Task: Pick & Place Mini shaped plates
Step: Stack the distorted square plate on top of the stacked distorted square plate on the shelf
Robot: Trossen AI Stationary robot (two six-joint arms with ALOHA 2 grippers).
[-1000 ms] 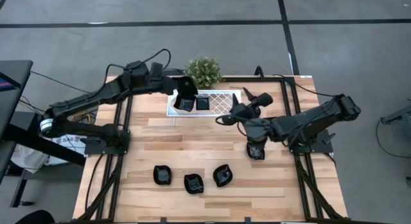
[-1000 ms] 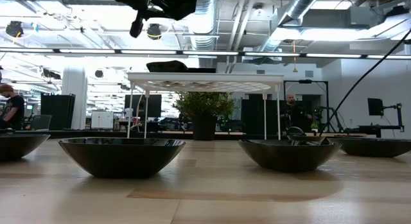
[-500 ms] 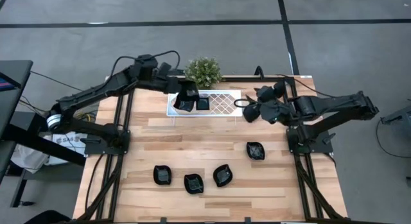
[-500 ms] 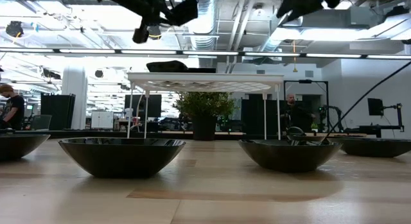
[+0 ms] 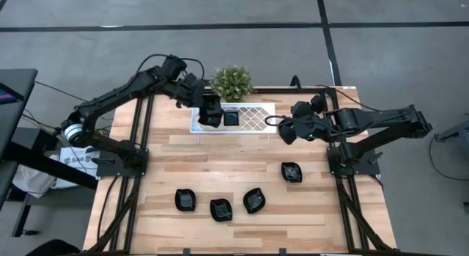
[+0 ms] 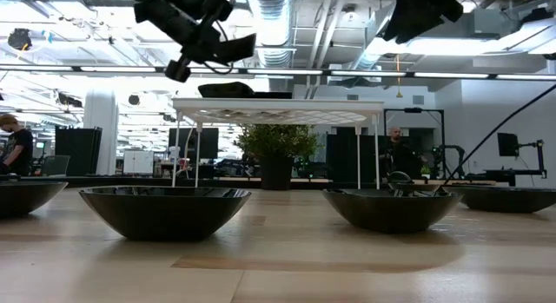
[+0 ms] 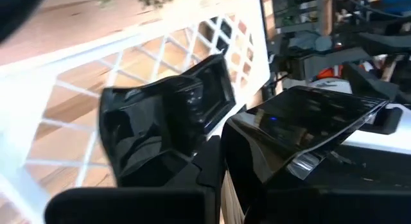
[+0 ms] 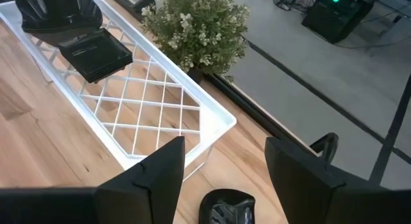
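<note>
- Mini shaped plates: you have four on the wooden table (image 5: 220, 164), three in a row near the front edge (image 5: 185, 200) (image 5: 220, 209) (image 5: 254, 200) and one apart toward the right arm's side (image 5: 292, 172). More sit at the left end of the white lattice tray (image 5: 253, 116), including a square one (image 5: 231, 117).
- Your left gripper (image 5: 210, 113) hangs over that left end of the tray. The left wrist view shows a glossy black plate (image 7: 302, 131) close against the fingers, tilted, with another plate (image 7: 164, 124) lying on the lattice beyond it. I judge the jaws are pinching that tilted plate by its rim so it can be set beside the others, but the contact itself is hard to make out.
- Your right gripper (image 5: 287, 130) is raised near the tray's right end, fingers (image 8: 157, 176) spread and holding nothing, well clear of the left arm.
- The potted plant (image 5: 232, 81) stands just behind the tray, so keep your approach from the table side.
- The lone plate on the right is likely the right arm's next pick.
</note>
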